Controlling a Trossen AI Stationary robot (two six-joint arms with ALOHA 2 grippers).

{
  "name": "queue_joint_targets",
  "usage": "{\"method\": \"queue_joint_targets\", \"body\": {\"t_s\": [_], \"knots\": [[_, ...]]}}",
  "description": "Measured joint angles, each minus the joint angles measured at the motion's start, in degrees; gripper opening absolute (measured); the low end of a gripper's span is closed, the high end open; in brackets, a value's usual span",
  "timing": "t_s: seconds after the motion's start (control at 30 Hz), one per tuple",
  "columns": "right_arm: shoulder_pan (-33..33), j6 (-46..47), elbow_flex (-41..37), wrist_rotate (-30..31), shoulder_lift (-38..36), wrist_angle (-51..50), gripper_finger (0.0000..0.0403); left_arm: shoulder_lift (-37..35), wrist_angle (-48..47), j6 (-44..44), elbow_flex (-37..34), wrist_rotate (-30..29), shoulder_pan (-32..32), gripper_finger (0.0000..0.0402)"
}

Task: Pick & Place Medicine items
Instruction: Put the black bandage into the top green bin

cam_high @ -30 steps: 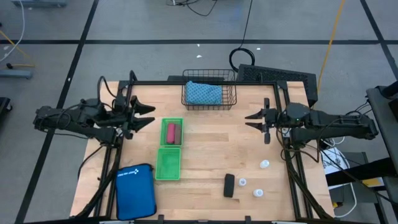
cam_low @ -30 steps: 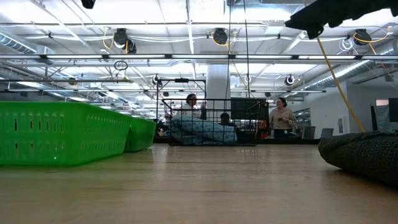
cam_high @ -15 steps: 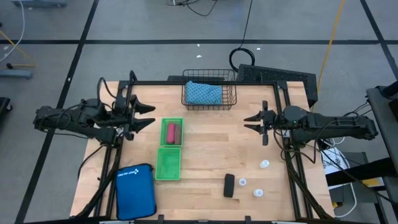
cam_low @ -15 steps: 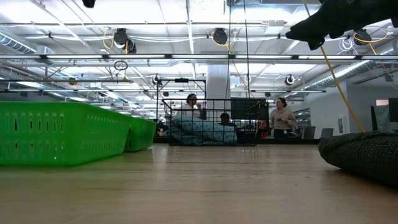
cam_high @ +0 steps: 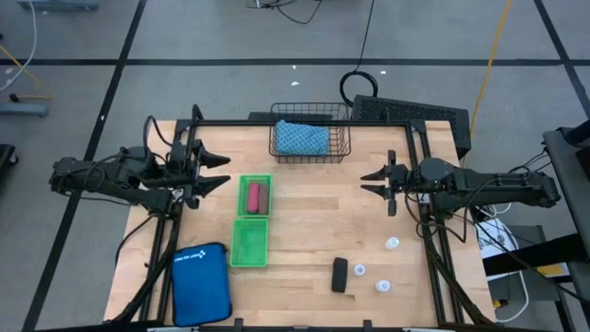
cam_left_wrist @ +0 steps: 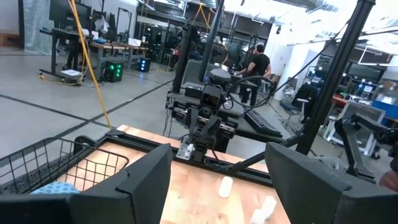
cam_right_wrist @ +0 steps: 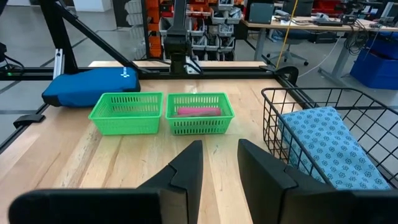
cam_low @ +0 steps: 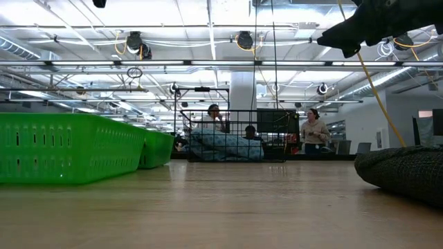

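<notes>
In the high view, the pink piece (cam_high: 253, 195) and the brown piece (cam_high: 263, 196) lie side by side in the far green basket (cam_high: 255, 179). The black piece (cam_high: 340, 274) lies flat on the table near the front edge. Three white bottles (cam_high: 393, 243) (cam_high: 359, 270) (cam_high: 383, 286) stand to its right. My left gripper (cam_high: 226, 171) hovers open at the table's left side, beside the far green basket. My right gripper (cam_high: 366, 181) hovers open at the right side, above bare wood, far of the bottles. Its wrist view shows the open fingers (cam_right_wrist: 186, 168) and the pink piece (cam_right_wrist: 199, 111).
A second green basket (cam_high: 250, 242) sits just near of the first. A blue zip pouch (cam_high: 201, 284) lies at the near left corner. A wire basket (cam_high: 309, 121) holding a blue patterned cloth (cam_high: 300, 138) stands at the far edge. People stand in the room behind (cam_low: 315, 131).
My right gripper has dropped slightly, staying open. Nothing on the table has moved.
</notes>
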Motion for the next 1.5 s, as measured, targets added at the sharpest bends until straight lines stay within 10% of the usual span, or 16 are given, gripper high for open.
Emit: {"method": "queue_joint_targets", "body": {"t_s": [0.63,1.5], "knots": [[0.02,0.22,0.00,-0.17,-0.01,-0.71,0.0089,-2.58,1.14,2.78,-6.46,-2.89,0.00,0.0269],[0.06,1.73,0.07,-2.07,-4.38,-0.72,0.0089,-27.27,8.92,2.21,-27.23,-2.66,0.00,0.0269]]}}
